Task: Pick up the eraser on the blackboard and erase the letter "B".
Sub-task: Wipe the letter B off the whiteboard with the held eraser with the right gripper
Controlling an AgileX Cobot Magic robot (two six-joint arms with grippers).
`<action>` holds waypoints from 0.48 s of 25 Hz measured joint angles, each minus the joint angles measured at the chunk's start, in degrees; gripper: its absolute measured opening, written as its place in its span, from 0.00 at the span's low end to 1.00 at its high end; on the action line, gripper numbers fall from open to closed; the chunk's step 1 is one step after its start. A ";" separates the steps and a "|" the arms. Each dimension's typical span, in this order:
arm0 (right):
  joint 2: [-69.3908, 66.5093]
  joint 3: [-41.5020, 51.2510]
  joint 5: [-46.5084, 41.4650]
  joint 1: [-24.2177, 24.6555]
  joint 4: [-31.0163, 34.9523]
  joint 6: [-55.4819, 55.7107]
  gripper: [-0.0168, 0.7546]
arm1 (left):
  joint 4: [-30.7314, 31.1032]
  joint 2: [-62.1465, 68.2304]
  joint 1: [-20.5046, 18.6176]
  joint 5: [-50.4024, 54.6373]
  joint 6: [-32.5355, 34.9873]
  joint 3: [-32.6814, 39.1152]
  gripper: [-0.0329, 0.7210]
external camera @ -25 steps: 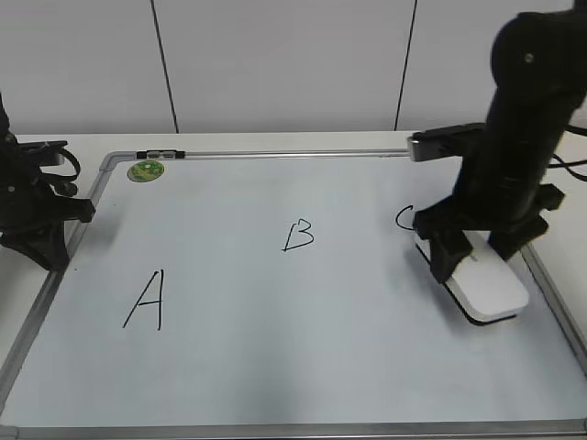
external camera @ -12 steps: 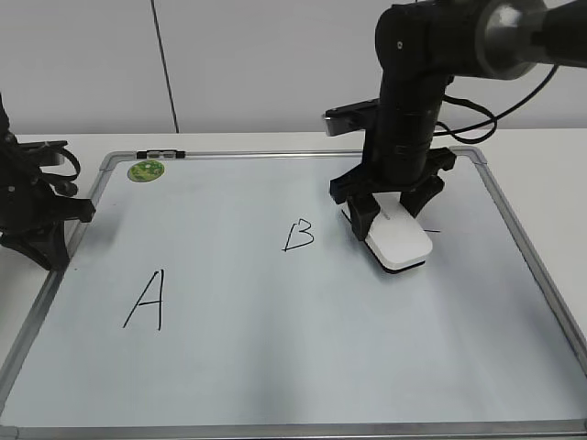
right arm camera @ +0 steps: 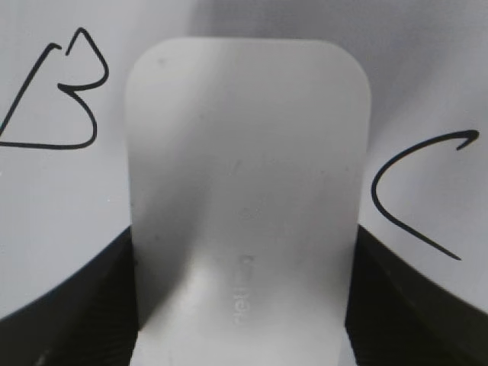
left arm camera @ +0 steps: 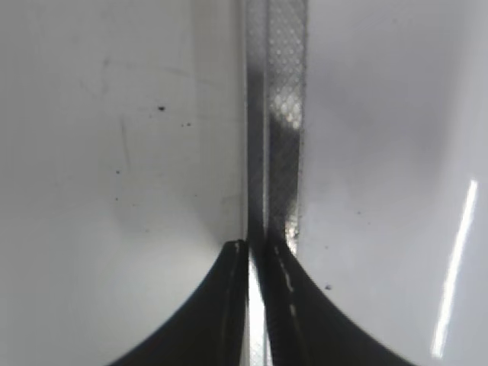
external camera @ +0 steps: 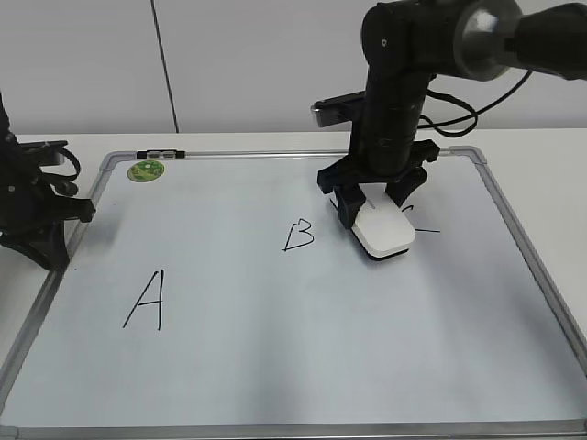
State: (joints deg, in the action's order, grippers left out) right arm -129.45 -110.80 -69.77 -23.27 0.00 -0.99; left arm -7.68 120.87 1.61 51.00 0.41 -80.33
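Right gripper is clamped on the eraser, one finger on each long side; the right wrist view shows both dark fingers pressed against the white block. The eraser sits on the blackboard, between the letter "B" on its left and the "C" on its right, closer to the C. In the wrist view the B and C flank the eraser with clear board on both sides; the eraser touches neither.

Change vs earlier: a second ago the arm and eraser were at the board's right edge, covering most of the C. Half a second ago they were already mid-board. Now they are slightly further left and a bit farther from the camera, and the gap to the B is smaller. B is intact, no smearing visible.

Left gripper has its jaws closed together, holding nothing, resting over the board's left frame rail. In the exterior view the left arm has not moved. The "A" at near left and the green magnet at the far-left corner are unchanged.
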 joint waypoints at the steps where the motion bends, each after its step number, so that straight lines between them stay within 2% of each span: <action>1: -0.40 -0.58 0.00 0.00 0.00 0.00 0.70 | 0.00 0.00 0.00 0.00 0.00 0.00 0.14; 12: -5.12 -6.80 -0.13 -1.16 1.57 0.00 0.70 | 0.00 0.00 0.00 0.13 0.00 -0.04 0.15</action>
State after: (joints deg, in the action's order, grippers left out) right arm -134.57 -117.60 -69.90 -24.43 1.57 -0.99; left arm -7.68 120.87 1.61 51.13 0.41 -80.37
